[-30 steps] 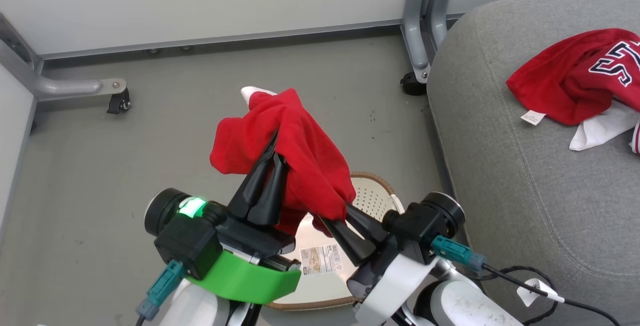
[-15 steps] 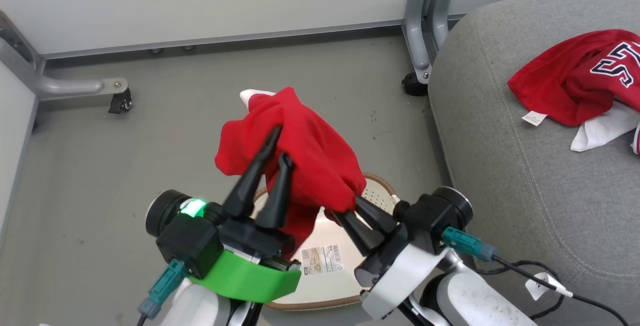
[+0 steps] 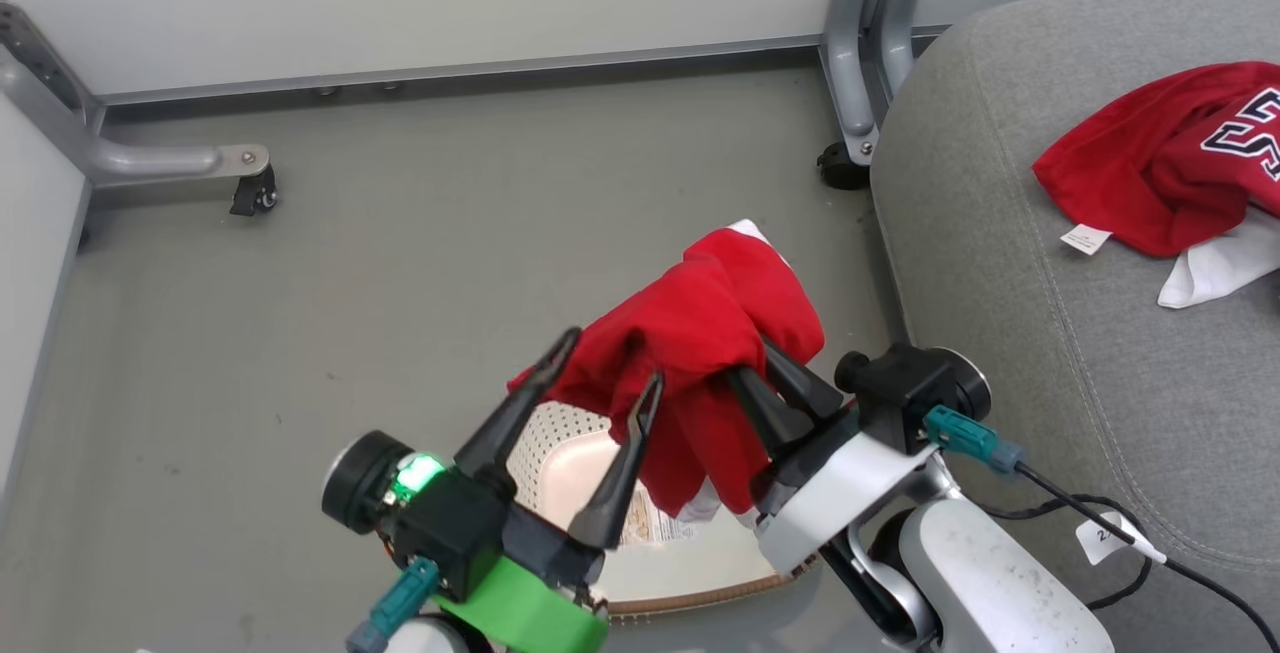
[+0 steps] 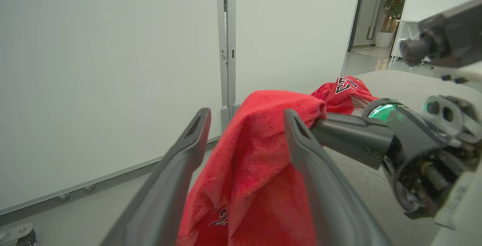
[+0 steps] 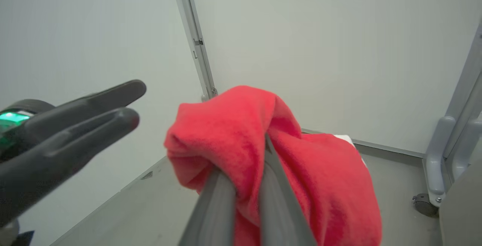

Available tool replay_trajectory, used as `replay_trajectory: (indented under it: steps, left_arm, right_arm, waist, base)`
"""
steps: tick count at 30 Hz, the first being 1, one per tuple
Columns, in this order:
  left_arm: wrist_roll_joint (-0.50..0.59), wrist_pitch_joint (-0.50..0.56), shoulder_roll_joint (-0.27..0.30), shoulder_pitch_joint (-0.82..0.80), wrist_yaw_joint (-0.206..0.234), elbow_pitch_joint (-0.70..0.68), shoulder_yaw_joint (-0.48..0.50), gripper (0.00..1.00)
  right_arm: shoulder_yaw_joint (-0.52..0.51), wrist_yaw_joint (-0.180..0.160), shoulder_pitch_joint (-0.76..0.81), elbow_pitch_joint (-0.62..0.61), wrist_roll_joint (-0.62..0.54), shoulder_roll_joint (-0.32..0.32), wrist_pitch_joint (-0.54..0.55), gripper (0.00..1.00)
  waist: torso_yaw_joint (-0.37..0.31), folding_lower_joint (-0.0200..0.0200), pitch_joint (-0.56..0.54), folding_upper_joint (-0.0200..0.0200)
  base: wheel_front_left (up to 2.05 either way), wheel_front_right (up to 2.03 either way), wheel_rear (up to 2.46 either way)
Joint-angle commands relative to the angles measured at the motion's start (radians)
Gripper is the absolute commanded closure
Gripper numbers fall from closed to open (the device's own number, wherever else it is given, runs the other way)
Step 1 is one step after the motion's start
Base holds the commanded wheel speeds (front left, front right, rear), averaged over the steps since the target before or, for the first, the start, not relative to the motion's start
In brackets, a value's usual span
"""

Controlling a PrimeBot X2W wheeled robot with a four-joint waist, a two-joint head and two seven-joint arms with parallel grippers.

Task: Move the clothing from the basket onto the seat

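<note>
L gripper (image 3: 614, 356) released clothing (image 3: 700, 313); R gripper (image 3: 752, 358) holds.

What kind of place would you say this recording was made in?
Probably an office or lab test area: pale partition panels on castor feet, a lone grey seat, and a potted plant beyond a doorway.

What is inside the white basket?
The basket shows a bare base with a sticker. The red garment held by the right end effector hides part.

Red clothing (image 3: 720, 323), cream basket (image 3: 545, 430), grey seat (image 3: 1000, 283)
</note>
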Motion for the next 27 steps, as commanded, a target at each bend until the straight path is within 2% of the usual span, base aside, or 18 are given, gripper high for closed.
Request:
replay_trajectory:
  steps: [1,16,22,27]
  left_arm:
    - [0.005,0.009,0.011,0.024,-0.009,0.002,-0.01,0.0]
    - [0.023,0.05,0.055,0.075,-0.028,0.044,-0.099,0.0]
    - [0.025,0.051,0.066,0.074,-0.011,0.053,-0.091,0.0]
    - [0.025,0.055,0.075,0.061,-0.007,0.052,-0.09,0.0]
  right_arm:
    - [-0.01,0.0,-0.018,0.015,0.002,0.0,-0.012,1.0]
    - [-0.045,0.0,-0.041,0.148,-0.009,0.009,-0.056,1.0]
    - [-0.046,0.0,-0.048,0.163,-0.01,0.017,-0.067,1.0]
    - [-0.051,0.0,-0.057,0.164,-0.009,0.02,-0.076,1.0]
  waist:
    - [0.005,0.0,0.001,0.0]
    - [0.003,0.0,-0.005,0.0]
    - [-0.048,0.0,-0.005,0.0]
    - [-0.133,0.0,0.008,0.0]
  base:
    - [0.0,0.0,0.0]
    - [0.0,0.0,0.0]
    - [0.0,0.0,0.0]
    - [0.0,0.0,0.0]
